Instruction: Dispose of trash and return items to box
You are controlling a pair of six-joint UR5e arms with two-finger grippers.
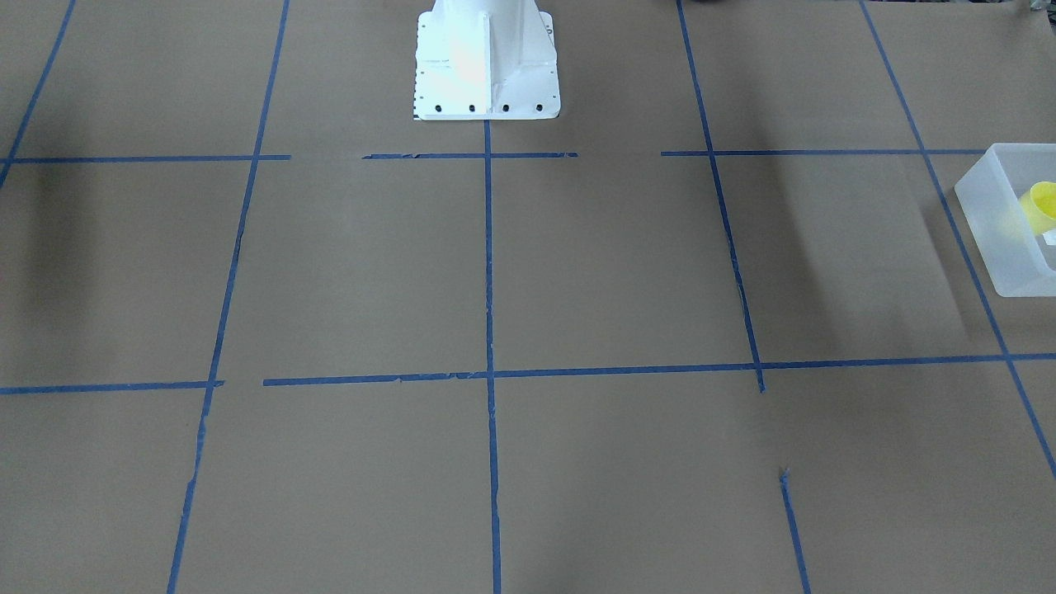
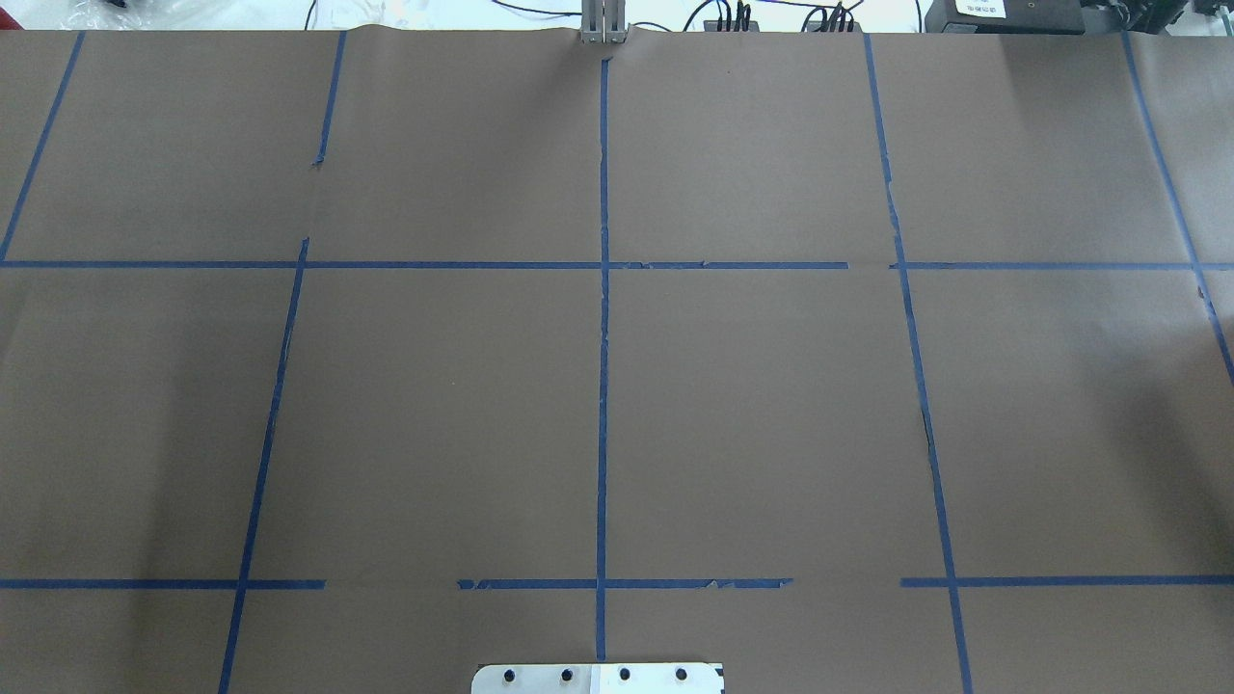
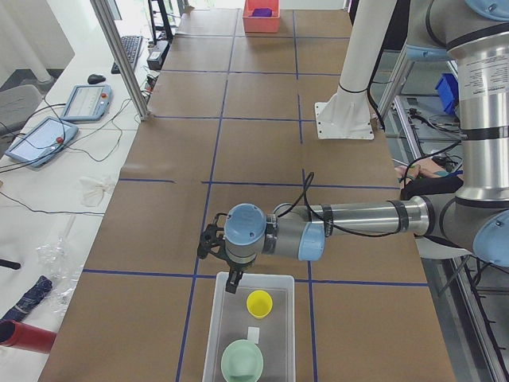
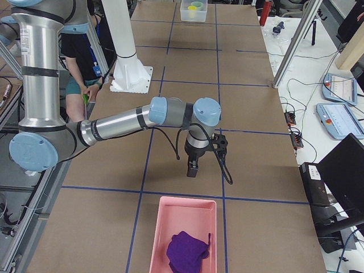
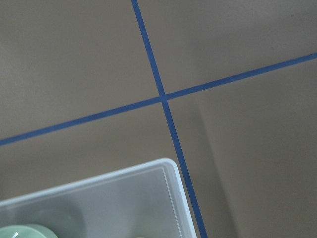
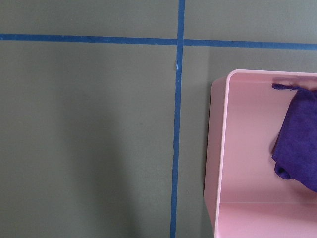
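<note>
Hanging above the near edge of the box (image 3: 276,338) with the left gripper (image 3: 233,280), jaws unreadable from here. Just past the fingertips, inside: yellow cup (image 3: 259,303), then mint bowl (image 3: 242,360) (put away, seemingly). Likewise the right gripper (image 4: 193,169), short of the pink tray (image 4: 185,216) holding purple cloth (image 4: 187,251); jaws unreadable too.

Bright, diffuse, lit from above. Soft broad shadows across the table paper (image 1: 627,264) at left and right of the front-facing and overhead views. Blown-out glare on the white base mount (image 1: 474,58). Slightly soft on the box (image 5: 99,181) rim in the left wrist view; sharp elsewhere.
</note>
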